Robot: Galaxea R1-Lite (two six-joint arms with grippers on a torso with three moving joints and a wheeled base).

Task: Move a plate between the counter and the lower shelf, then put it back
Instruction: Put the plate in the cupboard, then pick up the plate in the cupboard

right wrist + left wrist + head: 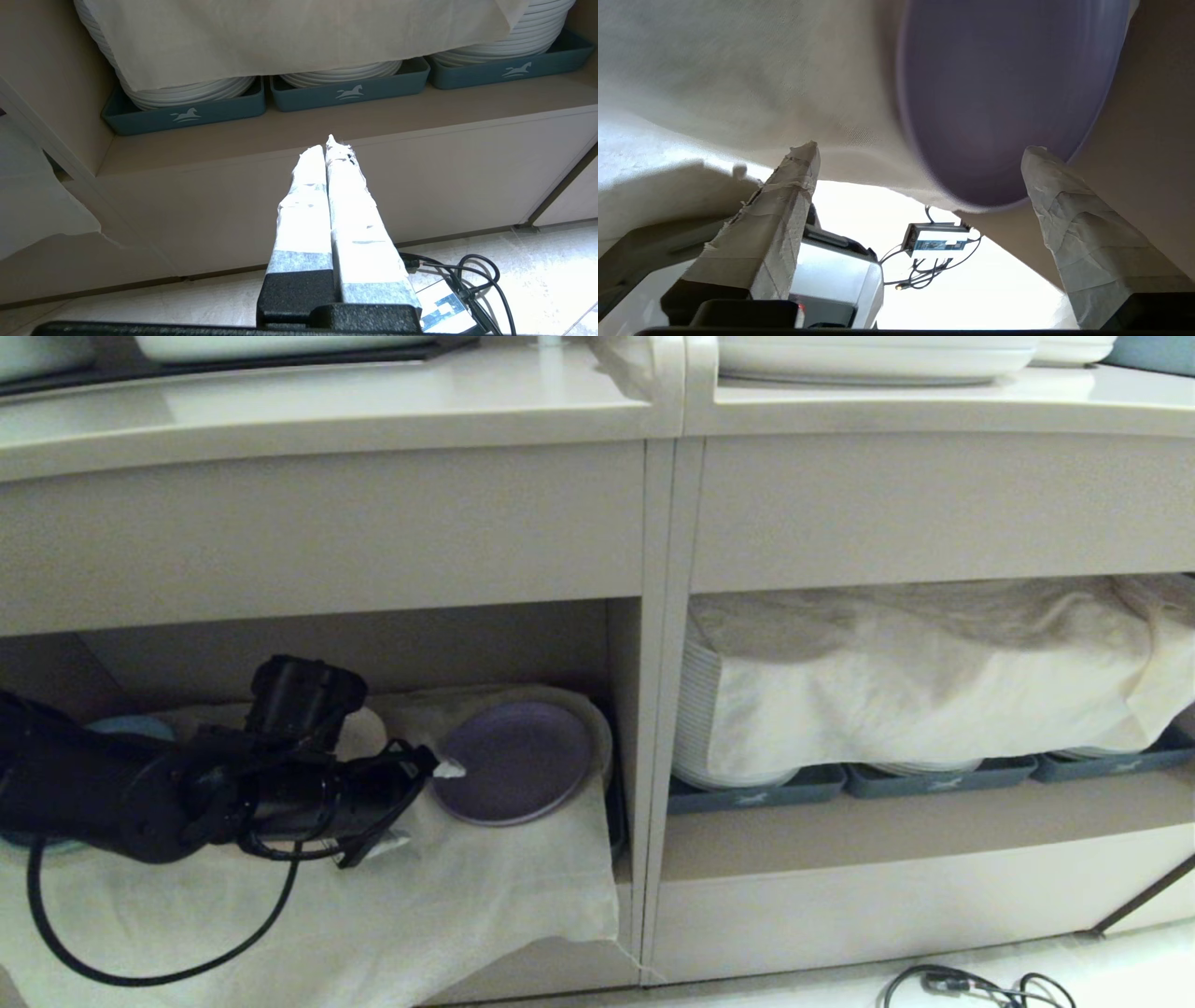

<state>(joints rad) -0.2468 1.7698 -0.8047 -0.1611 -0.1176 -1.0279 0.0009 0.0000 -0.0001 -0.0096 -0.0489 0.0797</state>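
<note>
Where it lies on white cloth (523,887), the plate (515,761) looks round, matte lilac.

Soft, even indoor light falls on the counter (327,401), with faint sheen along its front edge. The lower shelf (373,644) sits in dim shadow. In the left wrist view the plate (1004,93) is motion-blurred and the floor behind glares white.

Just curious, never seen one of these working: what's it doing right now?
Left claw open beside purple plate, not gripping. Plate lies on cloth-covered lower shelf. Right claw shut, idle. Nothing in the way.
</note>
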